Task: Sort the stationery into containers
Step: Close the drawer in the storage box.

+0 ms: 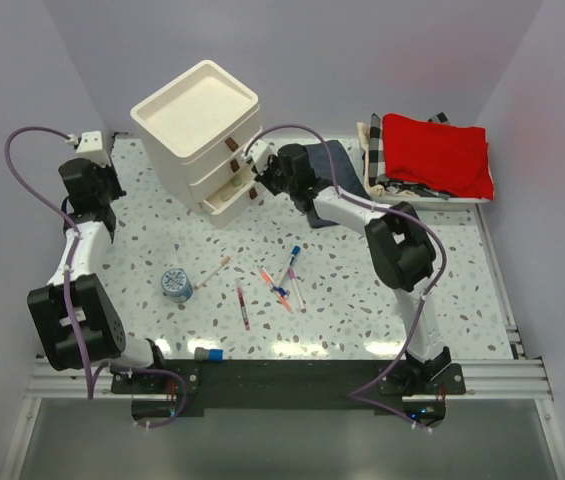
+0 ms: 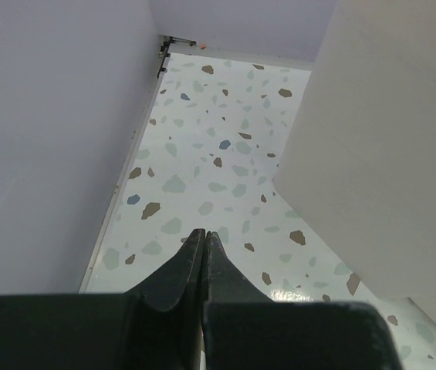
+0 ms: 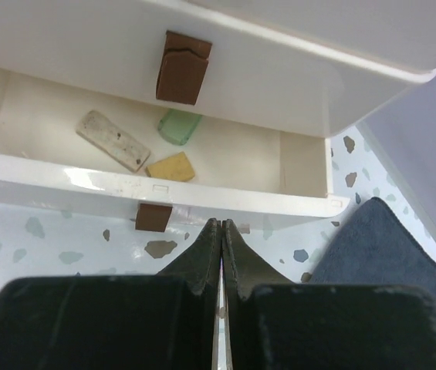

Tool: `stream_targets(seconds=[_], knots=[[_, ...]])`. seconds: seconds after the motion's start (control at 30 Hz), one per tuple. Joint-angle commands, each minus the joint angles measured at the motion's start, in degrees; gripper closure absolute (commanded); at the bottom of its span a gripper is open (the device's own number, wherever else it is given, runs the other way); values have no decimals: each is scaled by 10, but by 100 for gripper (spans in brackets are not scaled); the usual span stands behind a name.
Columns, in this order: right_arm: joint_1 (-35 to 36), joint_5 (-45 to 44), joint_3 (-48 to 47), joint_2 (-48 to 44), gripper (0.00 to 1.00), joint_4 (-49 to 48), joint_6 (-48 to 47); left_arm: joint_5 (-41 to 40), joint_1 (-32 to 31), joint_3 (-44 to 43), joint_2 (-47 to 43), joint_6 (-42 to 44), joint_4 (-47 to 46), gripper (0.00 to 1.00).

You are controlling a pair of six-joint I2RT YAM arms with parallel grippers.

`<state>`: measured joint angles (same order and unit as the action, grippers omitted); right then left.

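Your right gripper (image 3: 221, 223) has its fingers pressed together, nothing between them. The tips sit just in front of the bottom drawer (image 3: 148, 193), right of its brown pull tab (image 3: 153, 216); you can't tell if they touch the drawer front. That drawer is pulled out. Inside lie the mint-green eraser (image 3: 179, 126), the tan block (image 3: 171, 166) and a grey-white slab (image 3: 113, 139), close together near the front. The two drawers above it are pushed in. The dark blue cloth (image 3: 391, 247) lies on the table just right of the gripper.

Your left gripper (image 2: 204, 233) is also pressed together and holds nothing. It hangs over the speckled table (image 2: 202, 162), between the wall (image 2: 48, 139) and the side of the drawer unit (image 1: 202, 120).

The rest of the stationery is on the table near the arm bases: roll (image 1: 176, 284), red pen (image 1: 243, 305), pink pen (image 1: 274, 284), blue-capped pen (image 1: 290, 262), and the blue-capped stick (image 1: 209, 353) at the near edge. The basket (image 1: 377, 150) with red cloth (image 1: 437, 150) sits at the far right.
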<state>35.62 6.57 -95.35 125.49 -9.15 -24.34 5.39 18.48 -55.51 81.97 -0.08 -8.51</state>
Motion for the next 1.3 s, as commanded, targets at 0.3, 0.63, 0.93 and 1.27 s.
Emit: stream_targets(seconds=[0.3, 0.63, 0.93, 1.27], knots=[[-1, -2, -85, 71, 100, -4, 47, -6, 4, -10, 6, 11, -1, 100], [-1, -12, -192, 152, 100, -28, 85, -16, 4, 4, 3, 23, 15, 100], [1, -29, -232, 191, 100, -74, 168, -13, 4, -10, 14, 31, 14, 100], [1, -43, -117, 91, 67, -40, 239, 1, 4, -11, 9, 27, 24, 87]])
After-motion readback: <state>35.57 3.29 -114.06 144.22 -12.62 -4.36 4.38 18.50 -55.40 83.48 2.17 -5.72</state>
